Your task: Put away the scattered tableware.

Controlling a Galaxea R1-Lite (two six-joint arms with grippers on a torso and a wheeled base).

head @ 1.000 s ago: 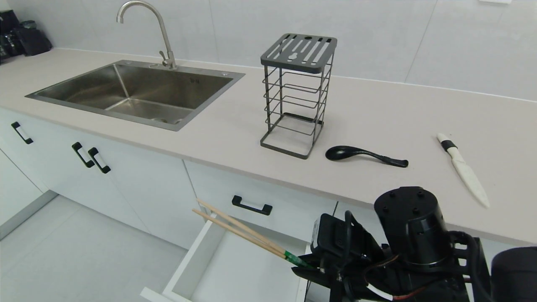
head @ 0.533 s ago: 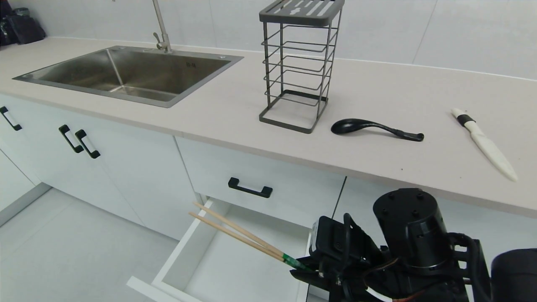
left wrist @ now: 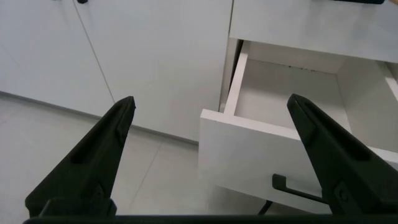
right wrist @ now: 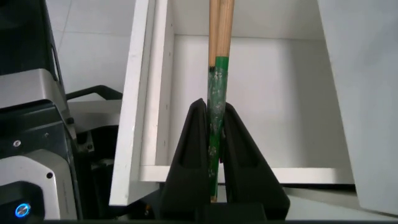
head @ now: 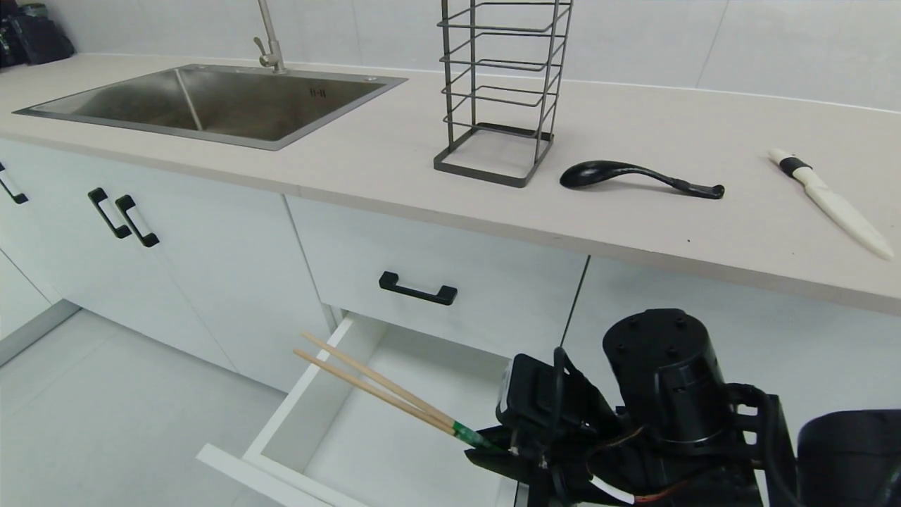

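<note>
My right gripper point(head: 486, 445) is shut on a pair of wooden chopsticks point(head: 380, 386) with green ends. It holds them slanting up and to the left over an open white drawer point(head: 292, 412) below the counter. In the right wrist view the chopsticks point(right wrist: 220, 25) stick out from the shut gripper point(right wrist: 214, 111) above the drawer's inside point(right wrist: 261, 99). A black spoon point(head: 637, 176) and a white knife point(head: 830, 203) lie on the counter. My left gripper point(left wrist: 211, 102) is open and holds nothing, in front of the drawer's front panel point(left wrist: 249, 149).
A dark wire rack point(head: 500, 91) stands on the beige counter point(head: 366, 162) left of the spoon. A steel sink point(head: 211, 102) is at the far left. A shut drawer with a black handle point(head: 417, 289) sits above the open one. Cabinet doors point(head: 155, 239) are on the left.
The head camera has dropped, so the counter and rack have slid up in the picture and more of the open drawer shows. The right gripper still holds the chopsticks over the drawer.
</note>
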